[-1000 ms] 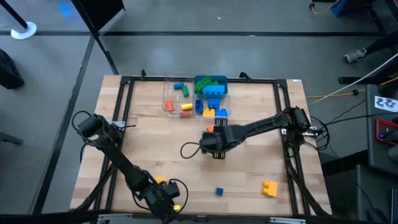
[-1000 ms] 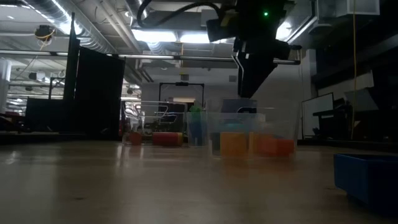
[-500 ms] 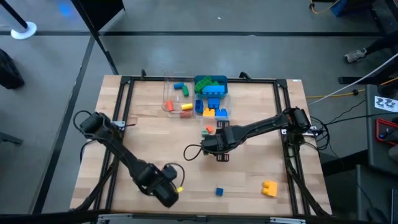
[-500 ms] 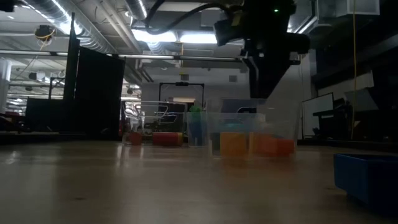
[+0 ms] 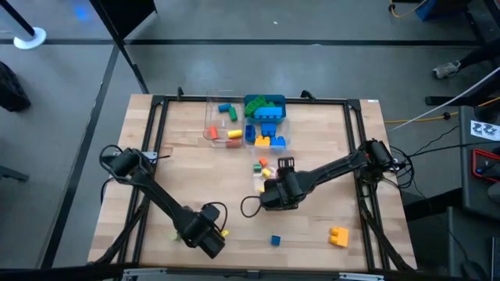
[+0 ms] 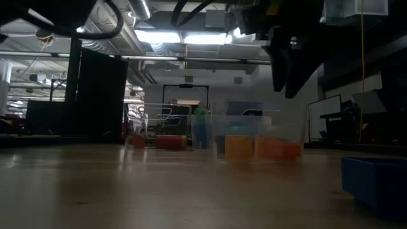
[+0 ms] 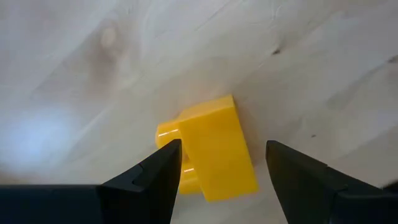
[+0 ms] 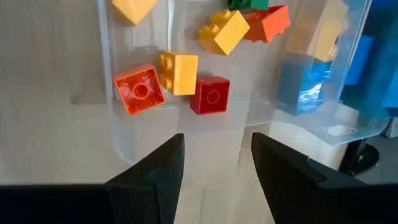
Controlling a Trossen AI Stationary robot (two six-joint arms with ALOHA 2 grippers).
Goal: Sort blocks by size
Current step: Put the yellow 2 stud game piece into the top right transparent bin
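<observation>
Left gripper (image 7: 219, 171) jaws spread, above a yellow block (image 7: 211, 149) lying on the bench (image 5: 195, 172) near its front edge. Right gripper (image 8: 214, 165) jaws spread, empty, mid-bench. Other blocks (image 5: 266, 125) sit in clear tubs (image 5: 212, 117) at the back.

- One camera hangs above me, looking straight down on the whole desk (image 5: 195, 156).
- One sits at desk height, facing the room.
- My left wrist camera looks closely down at a yellow block (image 7: 214, 149).
- My right wrist camera faces the clear tubs (image 8: 186, 112), shared with the other two.
</observation>
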